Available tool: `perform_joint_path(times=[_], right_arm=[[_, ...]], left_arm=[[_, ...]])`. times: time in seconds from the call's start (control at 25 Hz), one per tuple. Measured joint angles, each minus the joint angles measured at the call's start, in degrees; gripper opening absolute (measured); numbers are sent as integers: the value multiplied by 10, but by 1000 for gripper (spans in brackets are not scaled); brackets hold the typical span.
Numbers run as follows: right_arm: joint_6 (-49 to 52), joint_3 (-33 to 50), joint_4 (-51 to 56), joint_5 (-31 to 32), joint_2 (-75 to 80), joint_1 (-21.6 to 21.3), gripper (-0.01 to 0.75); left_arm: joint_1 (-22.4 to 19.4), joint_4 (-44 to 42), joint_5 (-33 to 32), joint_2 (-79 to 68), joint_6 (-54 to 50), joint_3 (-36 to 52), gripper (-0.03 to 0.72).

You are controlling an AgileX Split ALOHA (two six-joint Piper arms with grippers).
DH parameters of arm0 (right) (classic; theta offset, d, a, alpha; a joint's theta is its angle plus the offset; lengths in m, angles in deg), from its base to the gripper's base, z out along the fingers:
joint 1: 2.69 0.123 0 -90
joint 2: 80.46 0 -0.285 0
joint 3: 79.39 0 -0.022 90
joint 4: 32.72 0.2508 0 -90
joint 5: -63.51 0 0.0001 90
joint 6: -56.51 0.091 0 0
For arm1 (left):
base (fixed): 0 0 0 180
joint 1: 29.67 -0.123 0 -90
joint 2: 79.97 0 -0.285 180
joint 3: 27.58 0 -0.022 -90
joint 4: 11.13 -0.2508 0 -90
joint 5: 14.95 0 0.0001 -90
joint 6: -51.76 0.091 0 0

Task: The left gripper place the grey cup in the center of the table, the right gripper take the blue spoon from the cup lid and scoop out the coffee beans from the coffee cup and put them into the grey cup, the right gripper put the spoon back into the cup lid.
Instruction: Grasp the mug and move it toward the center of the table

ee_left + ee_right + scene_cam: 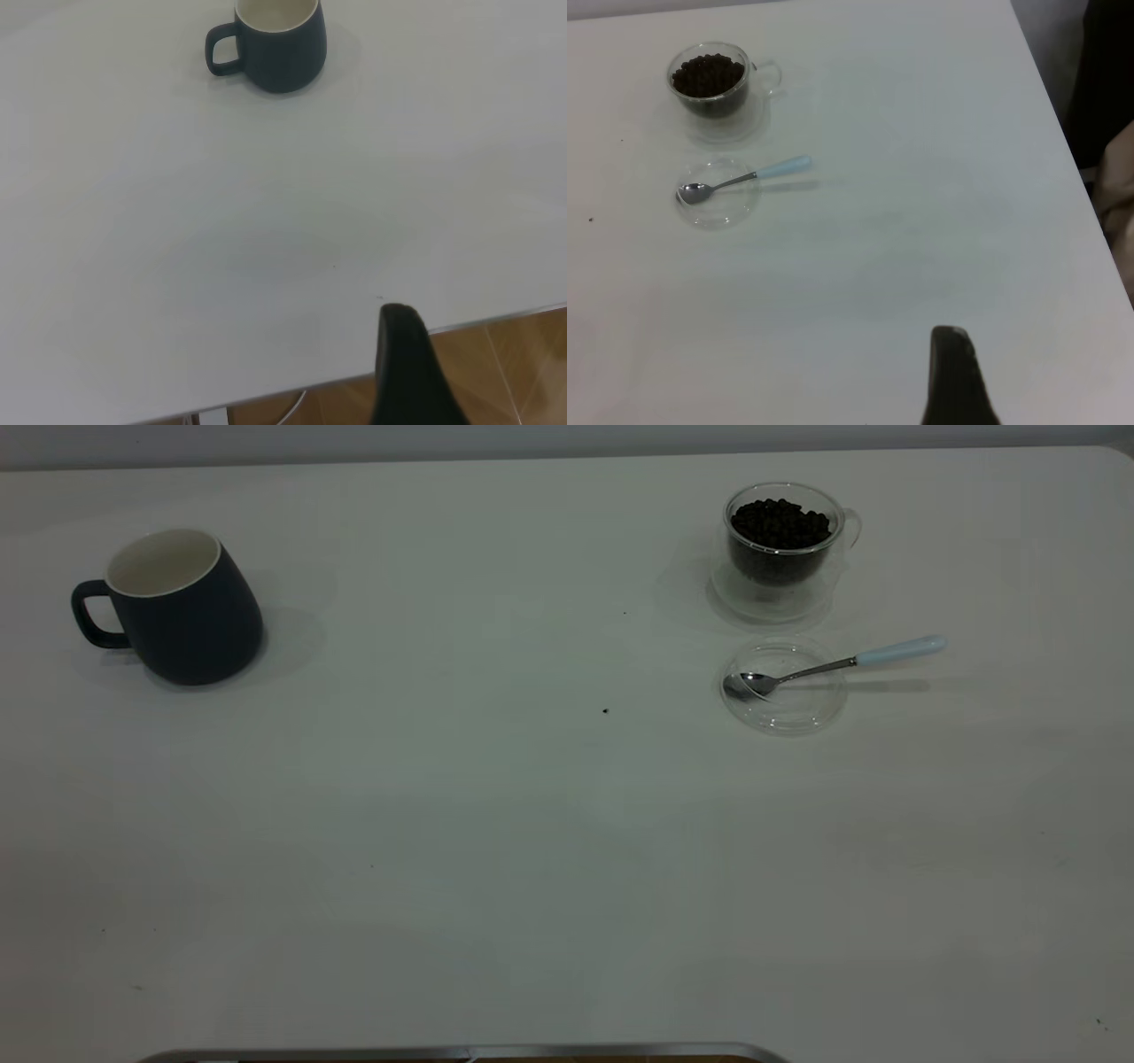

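Observation:
The grey cup [182,611], dark with a white inside and its handle to the left, stands upright at the far left of the table; it also shows in the left wrist view [276,44]. The glass coffee cup [781,536] full of coffee beans stands at the far right, also in the right wrist view [713,81]. The clear cup lid [784,688] lies in front of it, with the blue-handled spoon [833,664] resting in it, bowl on the lid, handle pointing right. My left gripper [407,372] and right gripper [952,381] hang near the table's front edge, far from everything.
The white table [496,824] has a few loose specks near its middle [605,710]. Its front edge shows in the left wrist view [478,320] and its right edge in the right wrist view [1063,133].

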Motion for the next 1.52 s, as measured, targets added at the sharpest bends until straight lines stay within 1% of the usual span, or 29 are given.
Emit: perform_joint_path(times=[0.56, 0.68, 0.8, 0.88, 1.0, 1.28, 1.36, 1.44, 1.52], right_arm=[[0, 0, 0, 0, 0, 0, 528], [0, 0, 0, 0, 0, 0, 528], [0, 0, 0, 0, 0, 0, 528], [0, 0, 0, 0, 0, 0, 528], [0, 0, 0, 0, 0, 0, 528], [0, 0, 0, 0, 0, 0, 528], [0, 0, 0, 0, 0, 0, 528], [0, 0, 0, 0, 0, 0, 528], [0, 0, 0, 0, 0, 0, 528]], left_arm=[[0, 0, 0, 0, 0, 0, 495], [0, 13, -2, -1, -24, -1, 495], [0, 16, -10, -30, -88, -13, 495], [0, 10, -5, -73, -128, -25, 495], [0, -16, 31, -173, -163, -53, 495], [0, -56, 127, -476, -174, -153, 495], [-1, -79, 153, -551, -185, -184, 495], [-15, -107, 172, -626, -205, -208, 495], [-46, -131, 187, -690, -222, -232, 495]])
